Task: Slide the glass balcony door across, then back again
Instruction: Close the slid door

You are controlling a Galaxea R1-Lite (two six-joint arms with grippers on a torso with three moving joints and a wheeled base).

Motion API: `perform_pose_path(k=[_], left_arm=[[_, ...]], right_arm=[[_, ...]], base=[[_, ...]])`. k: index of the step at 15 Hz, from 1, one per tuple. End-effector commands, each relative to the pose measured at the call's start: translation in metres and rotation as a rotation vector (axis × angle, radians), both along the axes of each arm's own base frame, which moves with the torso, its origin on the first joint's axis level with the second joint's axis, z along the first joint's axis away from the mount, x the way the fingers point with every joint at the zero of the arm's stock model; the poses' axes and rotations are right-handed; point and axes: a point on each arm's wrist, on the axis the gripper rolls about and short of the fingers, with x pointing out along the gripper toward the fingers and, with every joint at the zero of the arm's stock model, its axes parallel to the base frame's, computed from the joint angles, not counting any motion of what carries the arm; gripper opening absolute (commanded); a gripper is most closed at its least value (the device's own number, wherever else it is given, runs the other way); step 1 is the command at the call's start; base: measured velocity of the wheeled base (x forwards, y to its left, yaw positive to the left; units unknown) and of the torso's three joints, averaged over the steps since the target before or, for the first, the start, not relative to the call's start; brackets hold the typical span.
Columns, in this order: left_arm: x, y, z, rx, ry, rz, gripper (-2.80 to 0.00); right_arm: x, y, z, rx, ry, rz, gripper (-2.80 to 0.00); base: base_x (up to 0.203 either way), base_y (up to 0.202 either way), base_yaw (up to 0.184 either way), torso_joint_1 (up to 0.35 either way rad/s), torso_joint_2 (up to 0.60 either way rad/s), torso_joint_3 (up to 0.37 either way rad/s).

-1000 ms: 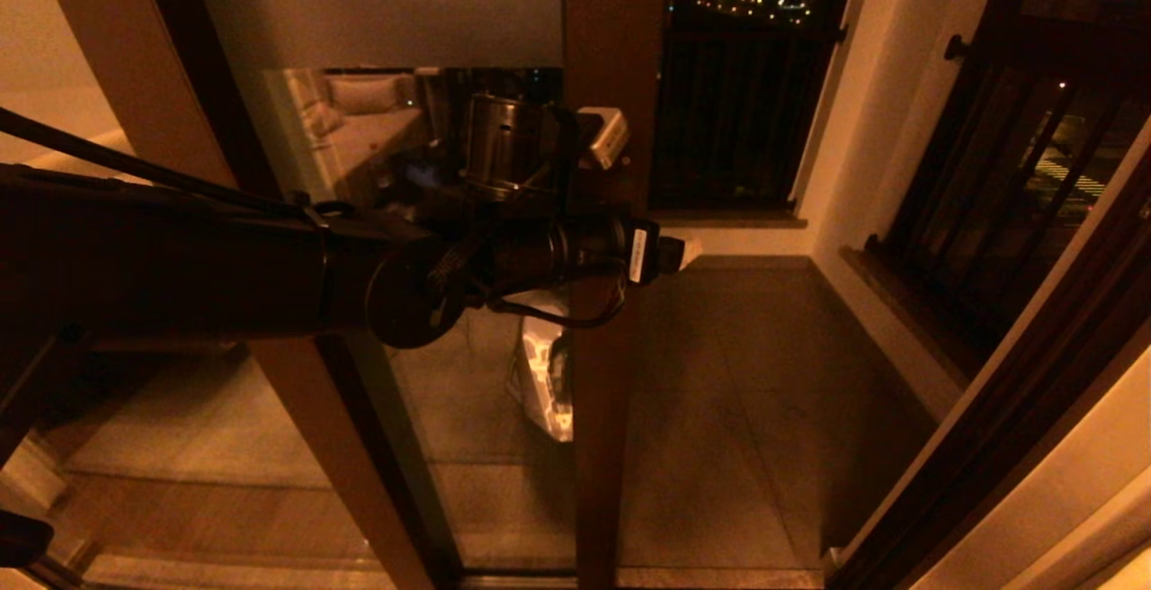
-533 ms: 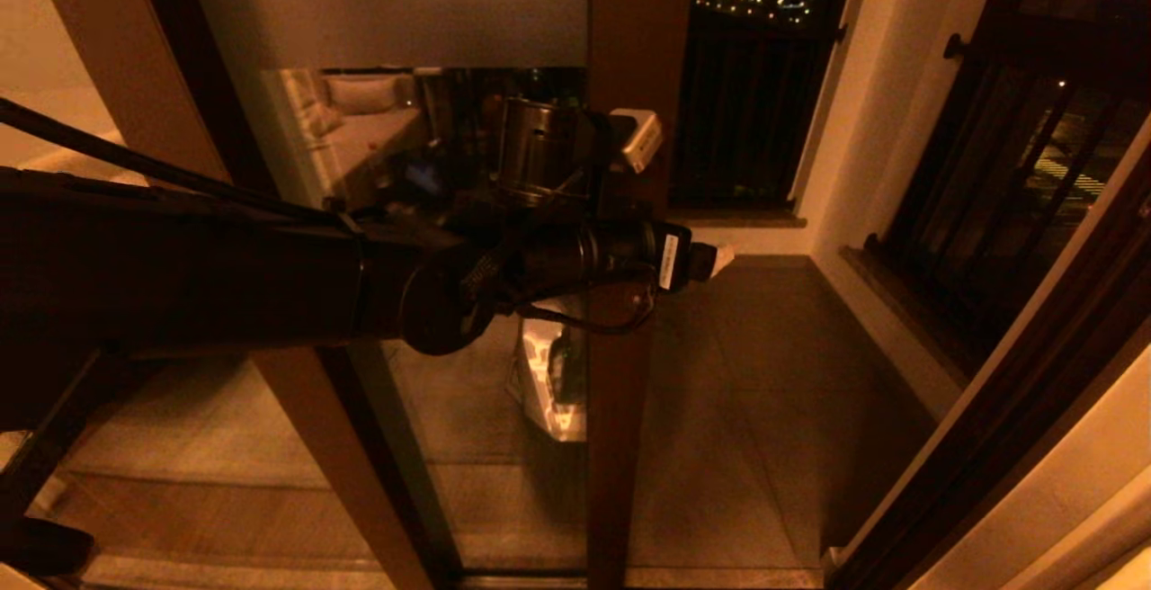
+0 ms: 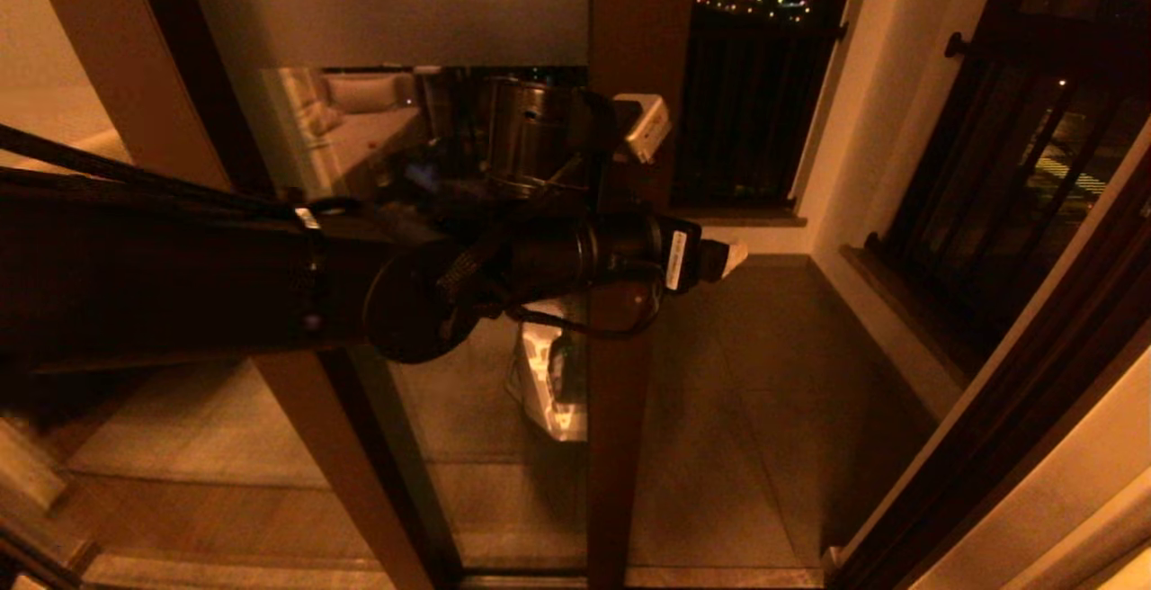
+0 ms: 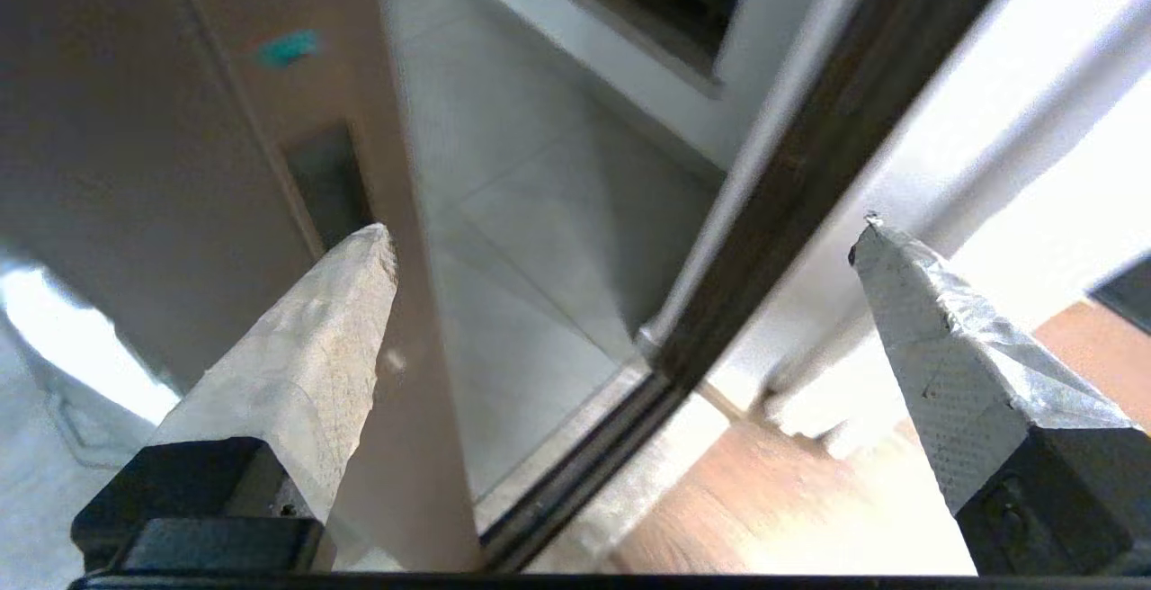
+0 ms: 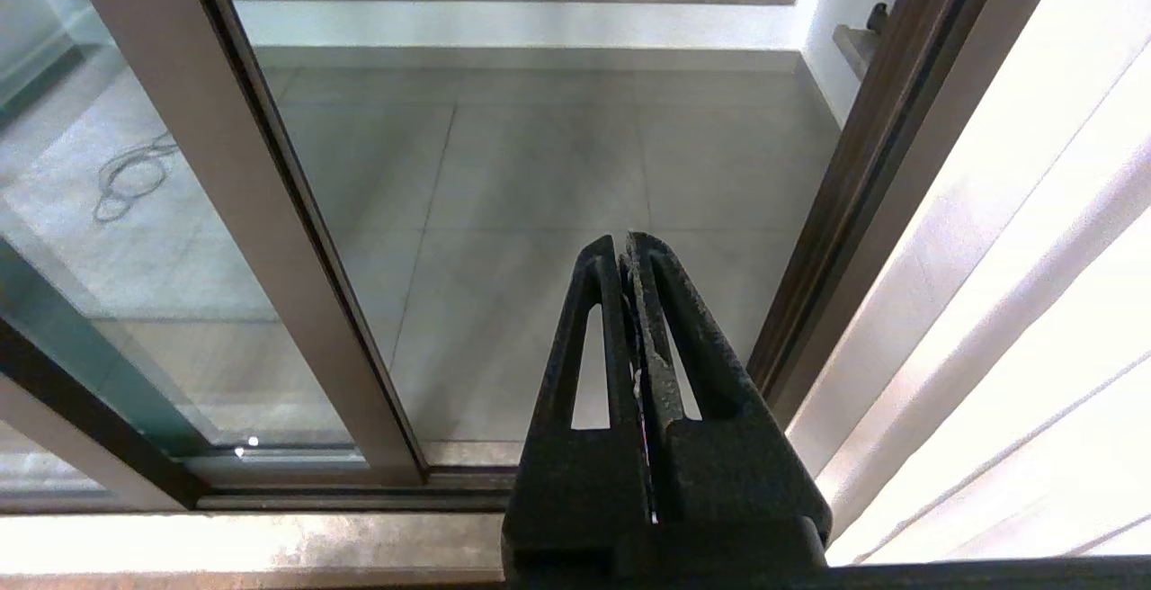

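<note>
Straddling the glass balcony door (image 3: 620,446) edge, left pincer (image 4: 620,239) spread wide; right pincer (image 5: 629,253) clenched.

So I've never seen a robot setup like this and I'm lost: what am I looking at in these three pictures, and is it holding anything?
It is a two-armed robot facing a sliding glass balcony door. The dim picture comes from its head camera; the dark bulk is its left arm reaching to the door's brown frame. The other two come from cameras on each wrist. The left gripper is open, one finger against the frame edge, clamping nothing. The right gripper is all but shut, perhaps on something thin, pointing down at the balcony floor.
</note>
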Motion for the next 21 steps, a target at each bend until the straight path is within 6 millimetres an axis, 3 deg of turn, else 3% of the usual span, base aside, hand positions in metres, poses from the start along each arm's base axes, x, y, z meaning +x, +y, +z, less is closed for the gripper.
perform_pose_path(k=[1,4,9,10,12,14,15,16,19,21], left_arm=[[-0.032,0.029,0.033,-0.046,-0.046,-0.004,0.00],[-0.076,0.092,0.055,-0.047,-0.067,0.107,0.00],[-0.141,0.220,0.073,-0.067,-0.159,0.637,0.00],[-0.166,0.246,0.076,-0.086,-0.194,0.733,0.00],[-0.218,0.277,0.071,-0.114,-0.257,0.865,0.00],[-0.261,0.290,0.054,-0.094,-0.307,0.997,0.00],[-0.276,0.292,0.045,-0.085,-0.325,1.034,-0.45],[-0.291,0.292,0.035,-0.084,-0.348,1.049,-2.80],[-0.339,0.285,-0.005,-0.055,-0.376,0.985,-2.80],[-0.347,0.281,-0.026,-0.028,-0.311,0.942,-2.80]], right_arm=[[0.000,0.000,0.000,-0.001,0.001,0.001,-2.80],[0.000,0.000,0.000,-0.001,0.001,0.001,-2.80],[0.000,0.000,0.000,-0.001,0.001,0.001,-2.80],[0.000,0.000,0.000,-0.001,0.001,0.001,-2.80],[0.000,0.000,0.000,-0.001,0.001,0.001,-2.80],[0.000,0.000,0.000,-0.001,0.001,0.001,-2.80],[0.000,0.000,0.000,-0.001,0.001,0.001,-2.80],[0.000,0.000,0.000,-0.001,0.001,0.001,-2.80],[0.000,0.000,0.000,-0.001,0.001,0.001,-2.80],[0.000,0.000,0.000,-0.001,0.001,0.001,-2.80]], base=[[0.000,0.000,0.000,0.000,0.00,0.000],[0.000,0.000,0.000,0.000,0.00,0.000],[0.000,0.000,0.000,0.000,0.00,0.000],[0.000,0.000,0.000,0.000,0.00,0.000],[0.000,0.000,0.000,0.000,0.00,0.000],[0.000,0.000,0.000,0.000,0.00,0.000],[0.000,0.000,0.000,0.000,0.00,0.000],[0.000,0.000,0.000,0.000,0.00,0.000],[0.000,0.000,0.000,0.000,0.00,0.000],[0.000,0.000,0.000,0.000,0.00,0.000]])
